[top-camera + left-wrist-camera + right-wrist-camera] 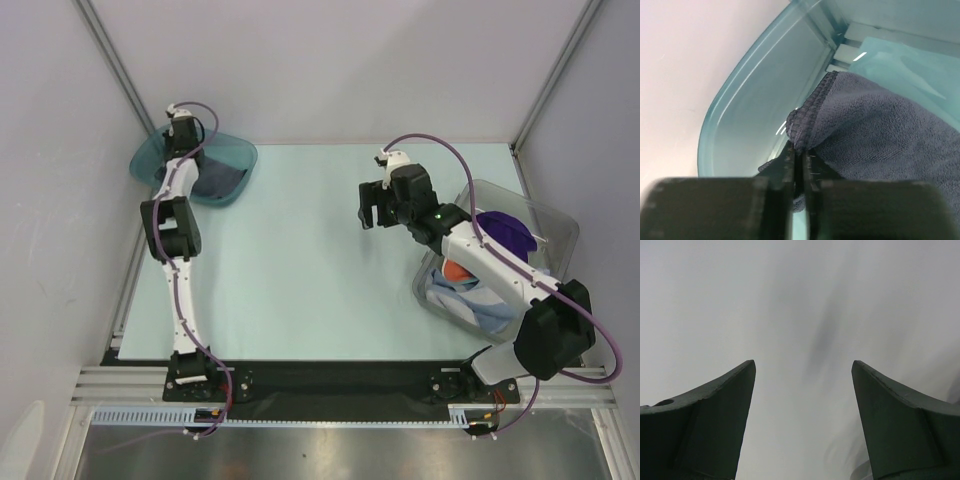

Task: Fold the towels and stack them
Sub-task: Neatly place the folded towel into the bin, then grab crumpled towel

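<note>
A dark grey-blue towel [890, 130] lies in the teal tray [750, 115] at the table's far left, where the top view also shows the towel [222, 180]. My left gripper [799, 152] is shut on its hemmed corner, cloth pinched between the jaws; from above the left gripper [186, 130] sits over the tray's left side. More towels fill the clear bin [545, 220] on the right: a purple towel [505, 230], a brown-red and orange towel [453, 270] and a light-blue towel [480, 300]. My right gripper [375, 208] hovers open and empty left of the bin, its fingers [720, 410] wide apart.
The pale mat [320, 270] covers the table between the tray and the bin. Grey walls with metal posts [548, 80] close in the sides and back. The right arm's forearm [490, 265] crosses over the bin.
</note>
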Controlling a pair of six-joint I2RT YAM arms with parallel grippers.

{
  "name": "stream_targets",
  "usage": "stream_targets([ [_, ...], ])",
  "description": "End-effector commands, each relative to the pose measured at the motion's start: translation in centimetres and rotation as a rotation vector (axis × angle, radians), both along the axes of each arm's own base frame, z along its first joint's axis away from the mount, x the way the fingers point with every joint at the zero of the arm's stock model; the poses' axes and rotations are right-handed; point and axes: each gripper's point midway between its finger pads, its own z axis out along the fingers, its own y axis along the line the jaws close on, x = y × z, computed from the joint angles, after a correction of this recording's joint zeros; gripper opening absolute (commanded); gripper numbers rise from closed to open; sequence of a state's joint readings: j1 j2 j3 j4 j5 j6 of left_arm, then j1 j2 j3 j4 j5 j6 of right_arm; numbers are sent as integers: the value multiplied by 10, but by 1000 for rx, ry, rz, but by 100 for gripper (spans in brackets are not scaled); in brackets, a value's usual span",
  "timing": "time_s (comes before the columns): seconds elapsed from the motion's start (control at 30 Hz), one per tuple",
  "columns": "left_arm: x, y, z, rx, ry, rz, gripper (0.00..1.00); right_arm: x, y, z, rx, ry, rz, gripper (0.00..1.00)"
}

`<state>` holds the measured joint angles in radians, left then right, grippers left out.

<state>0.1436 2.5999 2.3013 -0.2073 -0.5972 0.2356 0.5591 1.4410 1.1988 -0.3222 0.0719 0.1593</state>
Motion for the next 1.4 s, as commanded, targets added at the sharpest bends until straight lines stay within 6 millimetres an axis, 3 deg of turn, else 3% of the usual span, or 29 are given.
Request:
stream_targets([
  [0.0, 9, 17, 45, -6, -136, 25, 16, 11, 5, 25, 23, -73, -3, 83],
  [0.07, 10, 11, 49, -22, -145, 5, 33, 11, 6, 24, 22, -69, -2, 83],
  [0.1, 10, 8, 52, -30, -147, -11, 51, 11, 6, 25, 21, -67, -2, 84],
  [0.13, 13, -1, 53, -47, -145, -45, 61, 12, 7, 25, 24, -64, -3, 83],
  [0.17, 12, -7, 65, -54, -148, -74, 78, 11, 7, 26, 23, -61, -3, 83],
  [0.23, 11, -20, 81, -46, -146, -95, 93, 10, 7, 31, 30, -71, -2, 83],
  [0.27, 7, -27, 103, -30, -163, -106, 96, 10, 8, 33, 34, -76, -3, 83],
  [0.33, 5, -49, 125, -16, -175, -141, 100, 9, 6, 36, 38, -83, -8, 83],
  [0.37, -1, -59, 150, -13, -200, -156, 100, 8, 4, 35, 34, -77, -18, 83],
  [0.47, -11, -99, 179, -42, -214, -208, 100, 6, -2, 37, 45, -77, -44, 84],
  [0.5, -22, -108, 208, -67, -256, -226, 100, 6, -2, 39, 53, -78, -47, 84],
  [0.53, -30, -142, 207, -113, -213, -290, 100, 5, -4, 42, 64, -80, -56, 84],
  [0.6, -54, -180, 228, -237, -239, -370, 100, 9, -12, 48, 95, -79, -140, 84],
  [0.7, -94, -260, 225, -493, -202, -540, 100, 18, -41, 54, 128, -72, -324, 86],
  [0.73, -126, -290, 227, -544, -190, -608, 100, 16, -52, 49, 109, -44, -375, 87],
  [0.77, -142, -307, 223, -592, -186, -632, 100, 20, -76, 49, 96, -42, -473, 90],
  [0.8, -167, -325, 190, -630, -107, -668, 100, 21, -87, 51, 102, -32, -527, 91],
  [0.83, -194, -354, 217, -637, -167, -764, 100, 16, -100, 43, 70, -1, -566, 93],
  [0.87, -213, -368, 214, -649, -162, -804, 100, 17, -126, 43, 55, -4, -639, 93],
  [0.9, -231, -379, 191, -650, -101, -830, 100, 15, -138, 38, 40, 9, -674, 94],
  [0.93, -256, -393, 200, -665, -109, -872, 100, 11, -152, 33, 18, 26, -710, 96],
  [0.97, -270, -402, 195, -681, -85, -914, 100, 10, -174, 29, 6, 31, -778, 97],
  [1.0, -288, -412, 174, -688, -25, -946, 100, 6, -187, 22, -1, 47, -814, 98],
  [1.07, -314, -418, 174, -745, -28, -993, 100, 1, -206, 10, 22, 93, -870, 99],
  [1.1, -325, -421, 171, -764, -18, -1030, 100, 0, -228, 4, 34, 109, -933, 100],
  [1.13, -336, -421, 150, -775, 19, -1027, 100, -3, -235, -6, 41, 126, -951, 99],
  [1.17, -349, -424, 153, -796, 6, -1079, 100, -3, -239, -12, 60, 137, -956, 98],
  [1.2, -362, -429, 133, -804, 55, -1120, 100, -3, -251, -17, 70, 140, -985, 97],
  [1.37, -386, -440, 126, -740, 111, -1194, 100, -6, -278, -48, 44, 208, -1075, 90],
])
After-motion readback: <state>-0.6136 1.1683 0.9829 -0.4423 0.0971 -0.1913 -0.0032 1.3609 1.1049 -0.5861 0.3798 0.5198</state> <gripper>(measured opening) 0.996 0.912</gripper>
